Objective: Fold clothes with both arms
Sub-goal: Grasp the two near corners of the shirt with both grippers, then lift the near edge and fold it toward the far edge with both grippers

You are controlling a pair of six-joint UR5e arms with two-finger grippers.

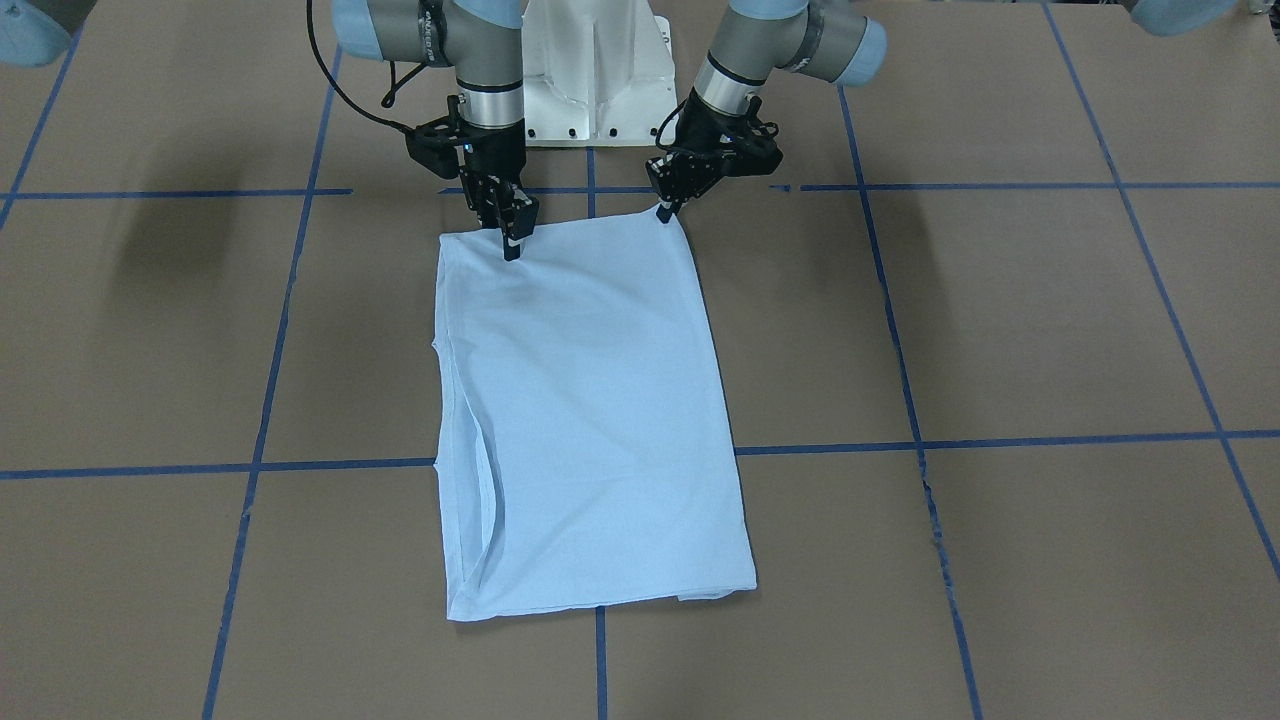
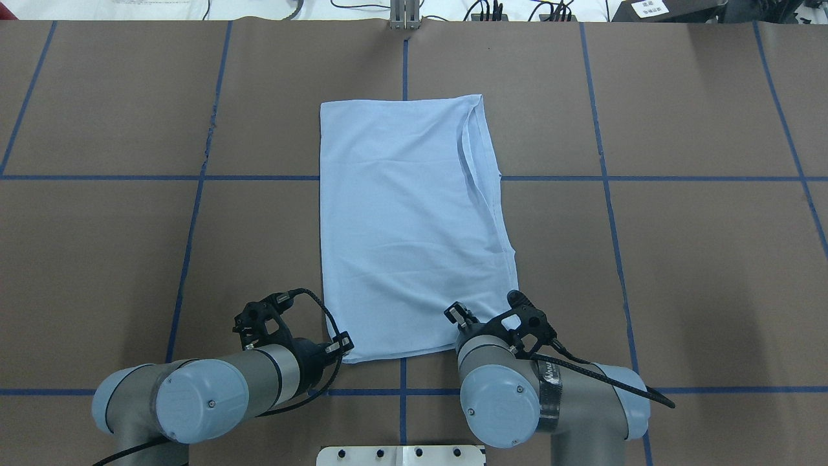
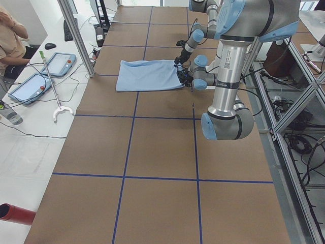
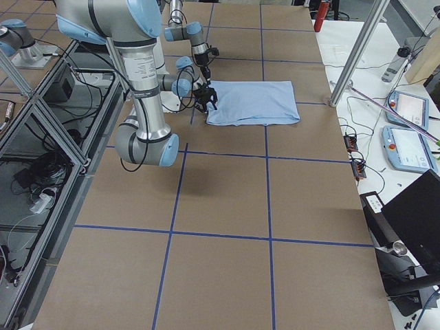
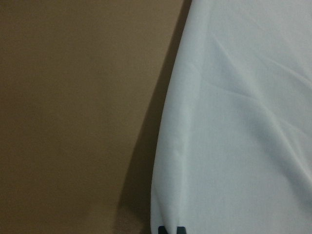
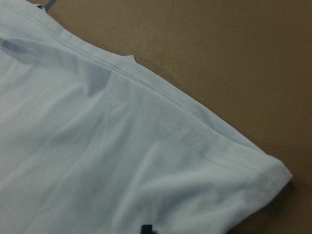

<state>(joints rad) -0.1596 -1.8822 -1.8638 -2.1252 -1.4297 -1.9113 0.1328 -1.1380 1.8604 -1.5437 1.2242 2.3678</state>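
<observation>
Exterior front-facing view: the T-shirt [image 1: 590, 420], already folded to a long panel at the table's [image 1: 1000, 320] centre, was pinched along its robot-side edge by the left gripper [image 1: 665, 212], the right gripper [image 1: 513, 243] still closing there, crosswise folds seemingly left.

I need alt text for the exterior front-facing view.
A light blue T-shirt, folded into a long rectangle, lies on a brown table with blue tape lines. The black left gripper and right gripper are at its robot-side edge.
</observation>
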